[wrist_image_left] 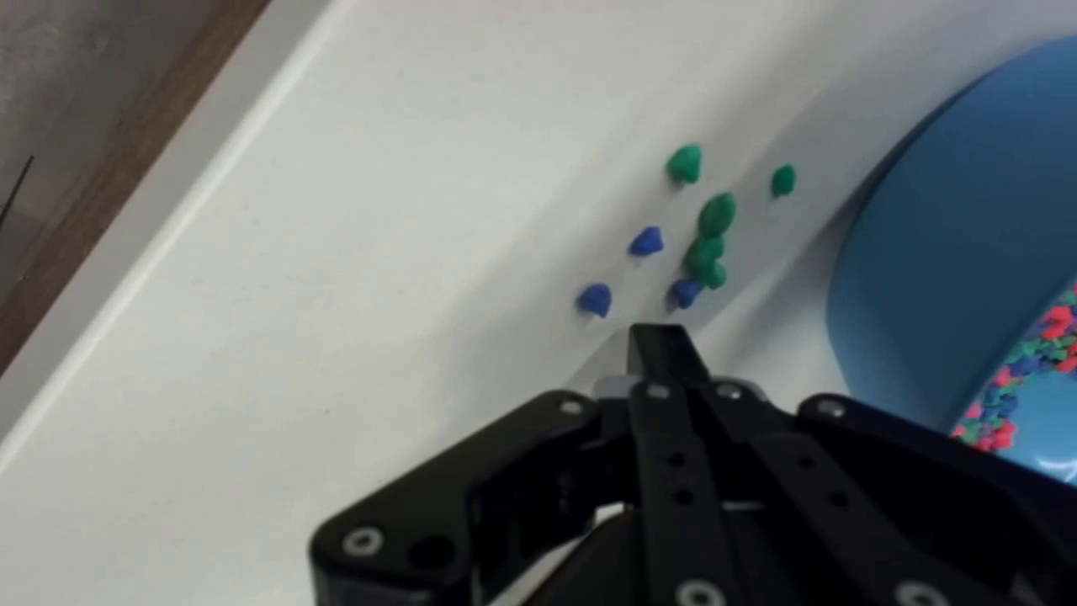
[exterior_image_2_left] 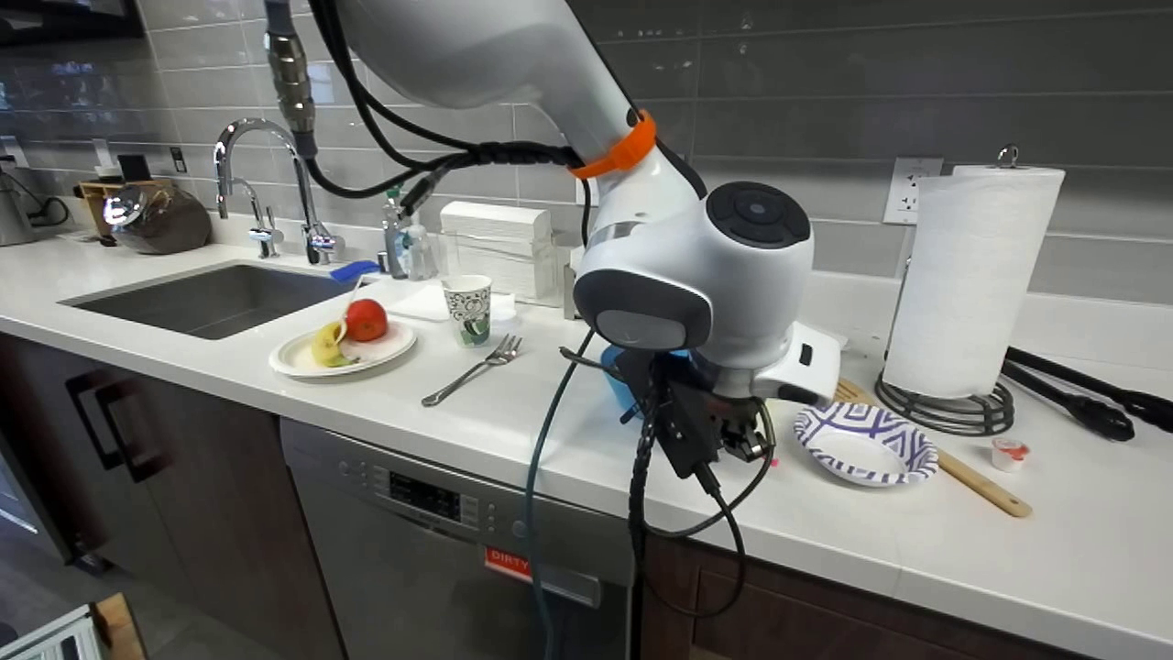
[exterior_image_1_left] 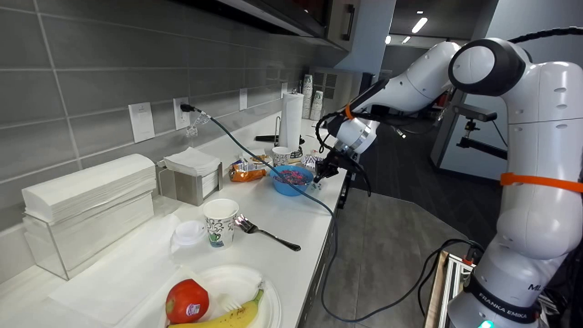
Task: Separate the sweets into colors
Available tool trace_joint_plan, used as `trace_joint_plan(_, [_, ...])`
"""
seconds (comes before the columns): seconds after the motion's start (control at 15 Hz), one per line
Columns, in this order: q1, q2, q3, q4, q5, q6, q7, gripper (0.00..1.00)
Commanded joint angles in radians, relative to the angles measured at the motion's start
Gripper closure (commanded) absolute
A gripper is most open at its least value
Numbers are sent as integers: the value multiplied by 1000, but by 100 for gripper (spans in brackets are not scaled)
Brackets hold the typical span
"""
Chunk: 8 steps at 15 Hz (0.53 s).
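Observation:
Several green sweets (wrist_image_left: 718,215) and three blue sweets (wrist_image_left: 647,241) lie loose on the white counter in the wrist view. Some green ones touch in a short row, and one blue sweet touches the end of that row. A blue bowl (wrist_image_left: 951,227) beside them holds mixed red, pink, green and blue sweets (wrist_image_left: 1052,332); it also shows in an exterior view (exterior_image_1_left: 286,187). My gripper (wrist_image_left: 665,337) is shut with its fingertips together, just short of the blue sweets, and nothing shows between them. In an exterior view the gripper (exterior_image_1_left: 317,178) is beside the bowl.
The counter edge (wrist_image_left: 168,227) runs near the sweets. An orange snack bag (exterior_image_1_left: 247,173), a paper cup (exterior_image_1_left: 281,156) and a patterned paper bowl (exterior_image_2_left: 866,445) stand around the blue bowl. A cable (exterior_image_1_left: 273,168) crosses in front of the bowl. A fork (exterior_image_2_left: 472,371) lies farther along.

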Motion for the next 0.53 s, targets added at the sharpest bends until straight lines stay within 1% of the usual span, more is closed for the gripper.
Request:
trace_joint_plan(0.0, [-22, -3, 35, 7, 68, -28, -52, 100])
trace_joint_plan(0.2, [-25, -3, 47, 4, 83, -28, -68, 100])
trace_joint_plan(0.47, [-21, -1, 41, -2, 68, -39, -54, 100])
